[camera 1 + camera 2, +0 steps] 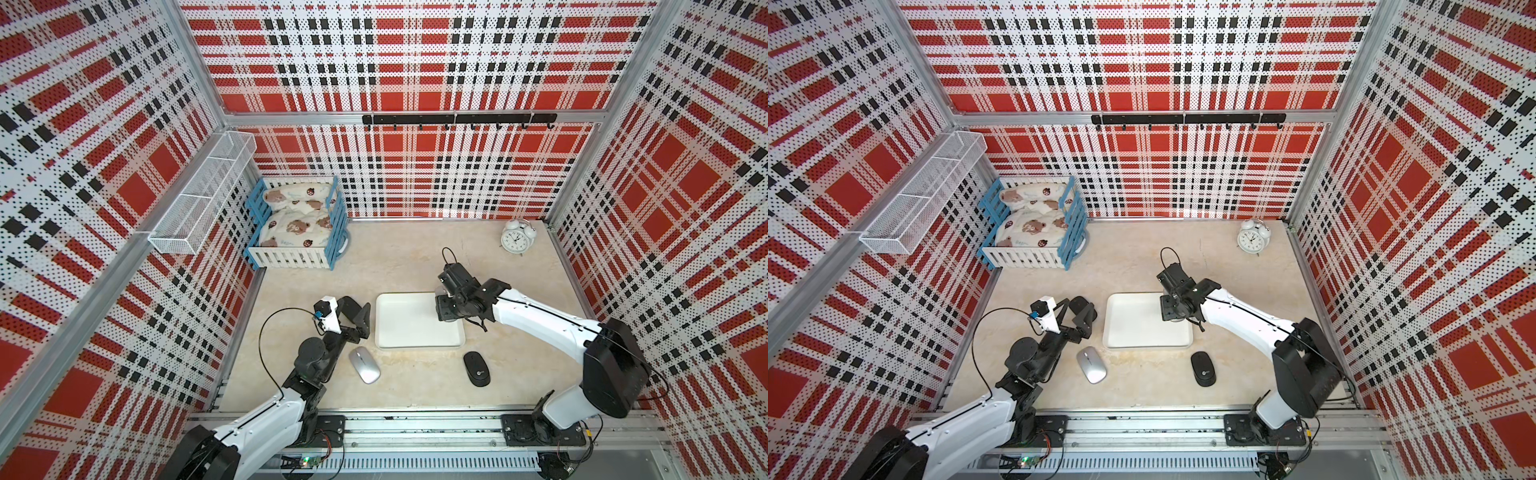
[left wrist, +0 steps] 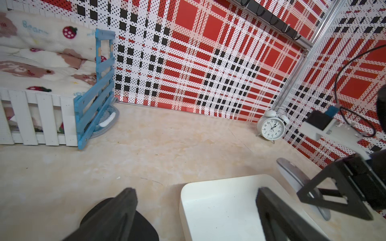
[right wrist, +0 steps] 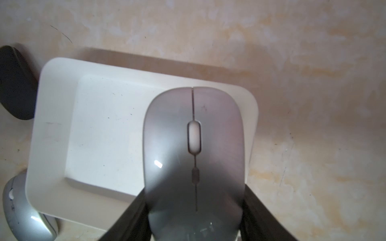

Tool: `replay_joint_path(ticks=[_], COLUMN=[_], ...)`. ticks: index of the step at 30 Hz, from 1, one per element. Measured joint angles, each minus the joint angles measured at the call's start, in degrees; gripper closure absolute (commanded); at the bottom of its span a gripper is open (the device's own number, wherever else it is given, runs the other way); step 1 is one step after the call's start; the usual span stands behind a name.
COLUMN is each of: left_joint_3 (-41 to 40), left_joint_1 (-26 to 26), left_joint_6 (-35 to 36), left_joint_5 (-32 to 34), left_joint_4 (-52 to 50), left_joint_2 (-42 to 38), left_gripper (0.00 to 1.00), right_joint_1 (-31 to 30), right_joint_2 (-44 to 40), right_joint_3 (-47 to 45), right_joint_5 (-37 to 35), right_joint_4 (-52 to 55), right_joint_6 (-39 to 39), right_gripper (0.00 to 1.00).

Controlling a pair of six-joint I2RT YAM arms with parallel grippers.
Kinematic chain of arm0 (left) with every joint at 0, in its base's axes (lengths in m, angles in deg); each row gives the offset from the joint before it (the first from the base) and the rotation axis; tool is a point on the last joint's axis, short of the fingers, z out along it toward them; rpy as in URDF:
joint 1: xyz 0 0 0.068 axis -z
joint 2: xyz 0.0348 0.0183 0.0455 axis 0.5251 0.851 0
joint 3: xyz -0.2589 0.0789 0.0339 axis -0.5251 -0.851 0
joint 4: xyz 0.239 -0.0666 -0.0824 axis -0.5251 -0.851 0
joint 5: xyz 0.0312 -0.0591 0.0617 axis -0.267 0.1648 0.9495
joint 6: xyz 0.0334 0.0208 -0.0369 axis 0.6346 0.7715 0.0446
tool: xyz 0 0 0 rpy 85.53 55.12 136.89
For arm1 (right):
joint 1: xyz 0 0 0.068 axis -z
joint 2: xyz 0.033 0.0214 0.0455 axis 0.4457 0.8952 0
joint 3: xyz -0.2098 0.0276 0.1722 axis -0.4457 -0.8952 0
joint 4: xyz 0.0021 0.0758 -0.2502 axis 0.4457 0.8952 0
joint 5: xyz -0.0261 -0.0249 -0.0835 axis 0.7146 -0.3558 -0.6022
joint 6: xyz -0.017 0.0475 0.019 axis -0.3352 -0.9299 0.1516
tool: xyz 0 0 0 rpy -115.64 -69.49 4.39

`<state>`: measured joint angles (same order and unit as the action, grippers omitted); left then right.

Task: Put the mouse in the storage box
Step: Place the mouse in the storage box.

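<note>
storage box: shallow white tray, rounded corners, low rim, flat on the table
grey mouse: wheel side up, clamped by its sides in the right gripper, above the box's far right corner
silver mouse: on the table, just off the box's near left corner
black mouse: on the table, near the box's near right corner

The grey mouse in the right gripper looks smooth, glossy plastic; the storage box below it, matt plastic.
</note>
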<state>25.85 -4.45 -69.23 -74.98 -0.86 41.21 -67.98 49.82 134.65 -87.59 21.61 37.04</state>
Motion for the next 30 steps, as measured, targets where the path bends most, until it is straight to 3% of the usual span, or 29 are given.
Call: replay_joint_path(ticks=[14, 30], left_joint_3=[0.00, 0.00], left_joint_1=[0.83, 1.27], left_joint_6=[0.09, 0.11], left_joint_5=[2.25, 2.73], left_joint_4=[0.31, 0.31], left_joint_2=[0.68, 1.20], left_gripper=[0.05, 0.05], right_joint_1=[-2.91, -3.98], right_joint_2=[6.05, 11.41], right_joint_3=[0.00, 0.90], right_joint_5=[-5.97, -7.39], right_joint_4=[2.34, 5.20], right_joint_6=[-10.69, -13.22], right_gripper=[0.45, 0.39])
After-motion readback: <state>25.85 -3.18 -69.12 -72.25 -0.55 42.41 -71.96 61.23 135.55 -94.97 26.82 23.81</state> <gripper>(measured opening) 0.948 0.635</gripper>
